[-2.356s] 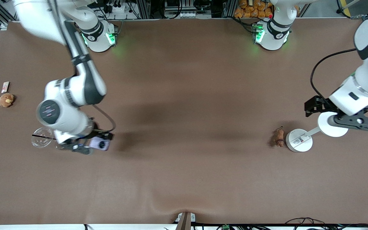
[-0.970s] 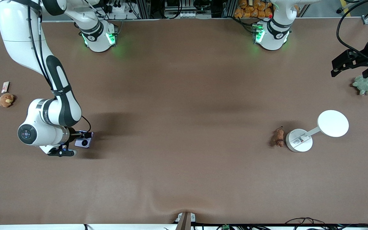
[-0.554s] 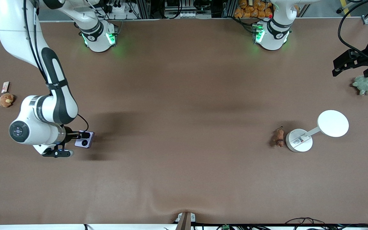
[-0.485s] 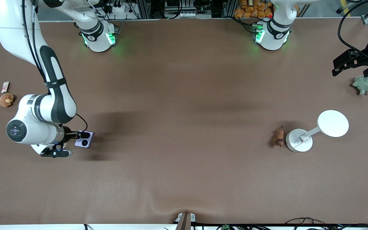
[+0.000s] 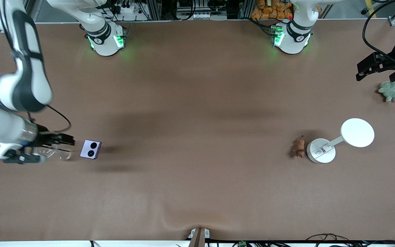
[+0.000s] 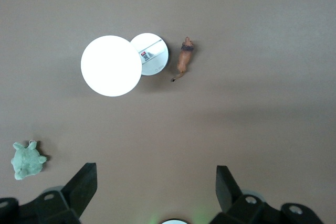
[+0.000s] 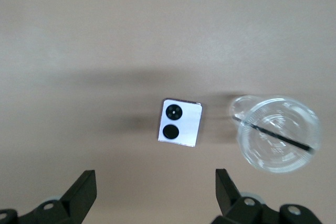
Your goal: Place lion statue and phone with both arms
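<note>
The pale-lavender phone (image 5: 91, 149) lies flat on the table, camera circles up, toward the right arm's end. It also shows in the right wrist view (image 7: 179, 122). My right gripper (image 5: 60, 140) is open and empty, raised over the table beside the phone and over a clear cup; its jaws (image 7: 155, 182) stand wide apart. The orange-brown lion statue (image 5: 299, 146) lies beside the white lamp's base and shows in the left wrist view (image 6: 184, 59). My left gripper (image 5: 372, 66) is open and empty, high near the table's edge at the left arm's end (image 6: 155, 182).
A clear plastic cup (image 5: 51, 152) lies beside the phone (image 7: 277, 134). The white lamp has a round base (image 5: 321, 150) and a round head (image 5: 357, 132). A green plush toy (image 5: 390, 91) lies under the left gripper's end of the table (image 6: 27, 160).
My right gripper has let go of the phone and risen away toward the right arm's end; the phone stays on the table and the cup is partly uncovered. The left arm, earlier over the lamp, has risen and moved away.
</note>
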`<state>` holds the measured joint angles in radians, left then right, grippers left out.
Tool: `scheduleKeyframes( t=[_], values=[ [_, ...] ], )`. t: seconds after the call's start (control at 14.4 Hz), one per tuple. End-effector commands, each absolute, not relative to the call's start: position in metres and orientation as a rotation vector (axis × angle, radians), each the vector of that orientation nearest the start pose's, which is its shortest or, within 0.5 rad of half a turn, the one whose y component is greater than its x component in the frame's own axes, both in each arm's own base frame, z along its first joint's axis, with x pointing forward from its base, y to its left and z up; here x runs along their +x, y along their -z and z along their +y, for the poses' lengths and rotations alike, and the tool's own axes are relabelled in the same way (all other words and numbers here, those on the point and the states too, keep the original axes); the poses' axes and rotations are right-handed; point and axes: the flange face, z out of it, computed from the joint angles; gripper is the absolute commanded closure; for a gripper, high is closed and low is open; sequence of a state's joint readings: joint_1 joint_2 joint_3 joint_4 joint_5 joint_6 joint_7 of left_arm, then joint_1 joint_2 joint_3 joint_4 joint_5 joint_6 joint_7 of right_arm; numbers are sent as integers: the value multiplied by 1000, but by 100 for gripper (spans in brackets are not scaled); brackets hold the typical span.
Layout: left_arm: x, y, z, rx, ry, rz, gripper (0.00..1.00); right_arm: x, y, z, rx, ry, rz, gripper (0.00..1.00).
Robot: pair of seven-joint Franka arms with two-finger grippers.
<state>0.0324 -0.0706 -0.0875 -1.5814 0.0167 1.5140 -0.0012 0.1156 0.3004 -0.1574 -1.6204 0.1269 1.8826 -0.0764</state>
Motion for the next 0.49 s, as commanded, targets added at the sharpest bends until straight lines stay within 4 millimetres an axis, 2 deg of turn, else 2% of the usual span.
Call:
scheduleKeyframes(
  t=[0.0,0.14,0.42],
  values=[
    [518,-658,-34,-3134,-5,41,0,613,-512,-12,-3100,18,-56,0],
    [517,-658,-37,-3134,-5,40,0,598,-542,-11,-3146,25,-71,0],
    [516,-655,-51,-3132,-15,67,0,579,-582,-18,-3150,-16,28,0]
  ],
)
